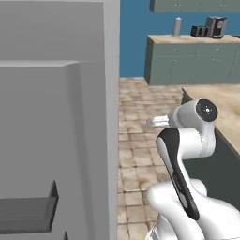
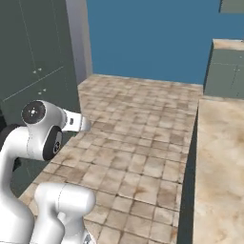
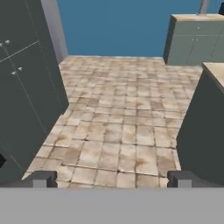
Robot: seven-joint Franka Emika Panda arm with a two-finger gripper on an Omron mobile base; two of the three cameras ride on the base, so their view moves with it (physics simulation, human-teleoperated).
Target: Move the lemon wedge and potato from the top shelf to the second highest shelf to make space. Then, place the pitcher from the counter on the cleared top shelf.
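My gripper [image 3: 112, 179] is open, its two dark fingertips [image 3: 43, 178] far apart with nothing between them, and it looks down along a tiled floor. The arm is folded low in front of the base. The beige counter [image 1: 220, 108] runs along the right side, and its top [image 2: 219, 157] and dark side [image 3: 197, 127] also show. The lemon wedge, the potato, the pitcher, the top shelf and the second highest shelf are out of view.
A tall pale grey fridge body [image 1: 56, 117] stands close on the left, with a dark grey ledge [image 1: 26, 213] low in it. Dark tall cabinets [image 2: 33, 66] line the left. A far counter [image 1: 192, 56] carries a grey cylinder and dark appliances. Tiled floor [image 2: 138, 138] lies ahead.
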